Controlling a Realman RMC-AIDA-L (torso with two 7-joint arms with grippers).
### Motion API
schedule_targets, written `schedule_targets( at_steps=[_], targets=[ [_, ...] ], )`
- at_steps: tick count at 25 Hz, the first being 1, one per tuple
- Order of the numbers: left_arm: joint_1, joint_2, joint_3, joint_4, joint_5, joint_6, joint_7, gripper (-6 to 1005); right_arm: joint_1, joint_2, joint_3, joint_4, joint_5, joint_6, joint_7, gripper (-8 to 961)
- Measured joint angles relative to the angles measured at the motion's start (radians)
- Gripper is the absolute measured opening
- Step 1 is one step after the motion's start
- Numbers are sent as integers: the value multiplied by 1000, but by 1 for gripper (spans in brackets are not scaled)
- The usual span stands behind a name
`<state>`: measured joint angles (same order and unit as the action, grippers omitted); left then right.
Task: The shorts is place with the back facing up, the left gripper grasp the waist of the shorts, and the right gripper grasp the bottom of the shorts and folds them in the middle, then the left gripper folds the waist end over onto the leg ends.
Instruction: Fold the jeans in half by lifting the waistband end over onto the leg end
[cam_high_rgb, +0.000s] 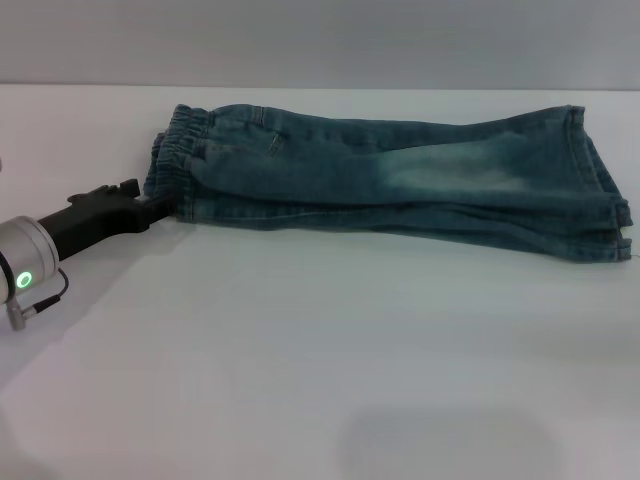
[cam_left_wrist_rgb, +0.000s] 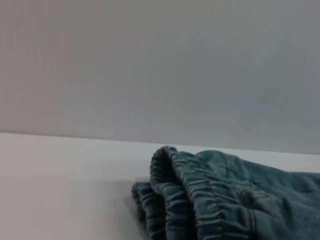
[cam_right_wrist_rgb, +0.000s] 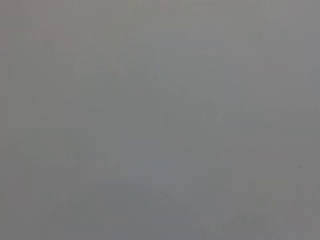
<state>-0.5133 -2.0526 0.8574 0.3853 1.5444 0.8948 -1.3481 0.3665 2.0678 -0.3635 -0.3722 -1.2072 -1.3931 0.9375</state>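
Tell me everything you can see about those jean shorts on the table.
The shorts are faded blue denim, already folded lengthwise into a long strip lying flat on the white table. The puckered elastic waist points to the robot's left, the stacked leg hems to its right. The left gripper meets the waist's near corner; whether it grips is unclear.

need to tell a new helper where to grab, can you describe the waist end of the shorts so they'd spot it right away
On the white table lie blue denim shorts, folded lengthwise into a long strip. The waist is the narrower end on the robot's left, where the left gripper meets the cloth. Its puckered, gathered elastic band sets it apart from the leg ends opposite, which are wide, flat and straight-hemmed.
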Motion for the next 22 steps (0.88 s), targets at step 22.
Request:
schedule_targets(
  at_steps=[22],
  targets=[
    [-34,-9,40,-34,-1,-38,-12,748,6,0,0,7,0,26,-10,651]
  ],
)
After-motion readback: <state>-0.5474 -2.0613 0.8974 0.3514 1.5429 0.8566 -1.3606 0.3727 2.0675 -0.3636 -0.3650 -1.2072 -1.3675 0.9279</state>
